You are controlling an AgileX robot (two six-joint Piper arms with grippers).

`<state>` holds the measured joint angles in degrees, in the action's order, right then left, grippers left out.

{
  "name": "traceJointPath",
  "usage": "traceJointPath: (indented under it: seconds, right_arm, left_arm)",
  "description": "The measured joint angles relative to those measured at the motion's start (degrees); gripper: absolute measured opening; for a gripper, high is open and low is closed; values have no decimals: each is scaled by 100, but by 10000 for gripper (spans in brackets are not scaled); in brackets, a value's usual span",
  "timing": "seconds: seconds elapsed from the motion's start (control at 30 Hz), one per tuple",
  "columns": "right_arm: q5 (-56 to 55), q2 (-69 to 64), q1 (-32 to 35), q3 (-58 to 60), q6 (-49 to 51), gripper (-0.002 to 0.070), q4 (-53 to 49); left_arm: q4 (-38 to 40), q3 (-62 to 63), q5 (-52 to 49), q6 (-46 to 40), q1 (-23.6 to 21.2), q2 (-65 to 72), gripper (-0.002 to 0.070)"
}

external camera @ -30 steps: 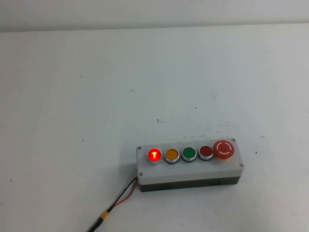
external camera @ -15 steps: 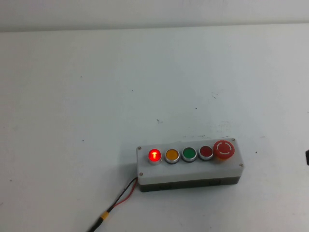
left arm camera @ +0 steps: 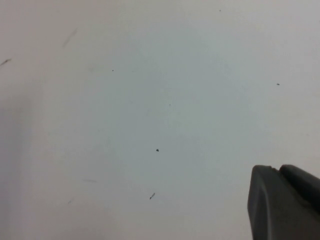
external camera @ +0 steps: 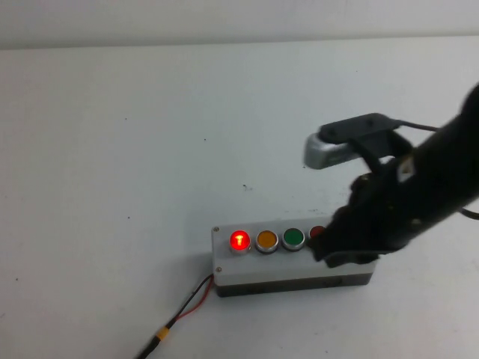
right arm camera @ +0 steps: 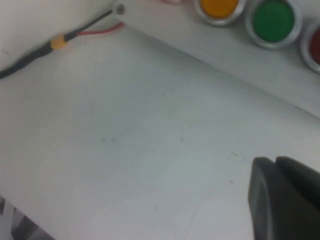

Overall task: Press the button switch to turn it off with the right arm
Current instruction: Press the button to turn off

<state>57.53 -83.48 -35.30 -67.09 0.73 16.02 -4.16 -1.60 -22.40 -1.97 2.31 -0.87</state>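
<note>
Button switch, the small round bright-red push button with a silver rim, is glowing at the left end of the button row on the white rectangular control box, which is sitting near the front of the white table. Its light says the job is not yet done. The right arm, bulky and black with a silver-grey bar-shaped piece, is hanging over the right end of the box, covering the far buttons there. The right gripper is hovering at that end, apart from the lit button, with the round orange button and round green button lying between. Its jaws are closed.

What is left, as I judge it: travelling leftward along the row, then pressing down on the glowing button alone.

The left gripper is showing only in its own wrist view, over bare table; its jaws are closed too.

Open table is spreading to the left and behind the box. The thin black and red cable is trailing off the box's front-left corner.
</note>
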Motion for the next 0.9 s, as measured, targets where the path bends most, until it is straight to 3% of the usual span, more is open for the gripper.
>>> traceJointPath:
  seconds: [0.2,0.5,0.9]
  right_arm:
    - [-25,-1143,-654,-1160,38,-15,-61]
    - [389,-2380,-806,-2712,38,-15,-355]
    - [518,-2971,-806,-3101,59,-15,-548]
  left_arm:
    - [0,0,0,0,0,0,-2]
    - [0,0,0,0,0,0,-2]
    - [0,0,0,0,0,0,-2]
